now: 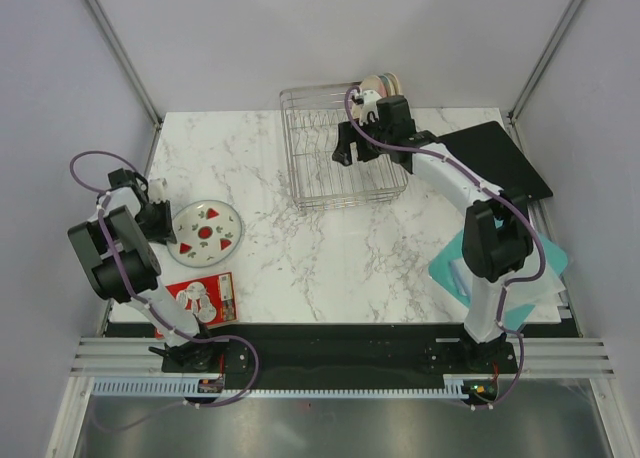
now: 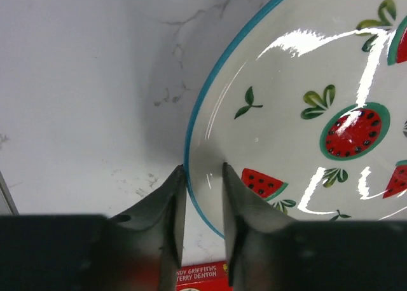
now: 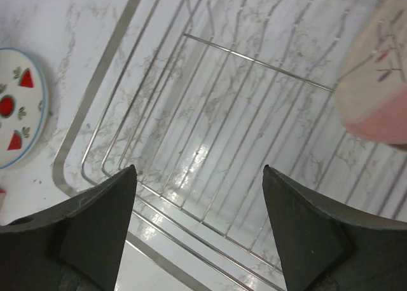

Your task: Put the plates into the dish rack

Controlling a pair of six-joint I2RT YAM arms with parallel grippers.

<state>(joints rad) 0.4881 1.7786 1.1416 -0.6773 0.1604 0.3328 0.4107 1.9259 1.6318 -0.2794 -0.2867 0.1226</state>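
The small white plate [image 1: 207, 233] with red fruit marks lies flat on the marble at the left; it also fills the left wrist view [image 2: 305, 113]. My left gripper [image 1: 168, 226] [image 2: 203, 170] straddles its blue rim, one finger outside and one over the plate, jaws closed narrowly on the rim. The dish rack [image 1: 340, 148] stands at the back centre. Cream plates [image 1: 381, 84] stand upright in its far right corner; a pink-edged one [image 3: 381, 81] shows in the right wrist view. My right gripper [image 1: 347, 146] [image 3: 198, 170] hangs open and empty above the rack's wire floor [image 3: 210, 151].
A red-and-white printed packet [image 1: 205, 298] lies near the front left, just in front of my left fingers [image 2: 200, 277]. A flat black board [image 1: 495, 158] lies at the back right. Teal and white flat items [image 1: 500, 268] lie at the right edge. The white plate shows left of the rack [image 3: 16, 107].
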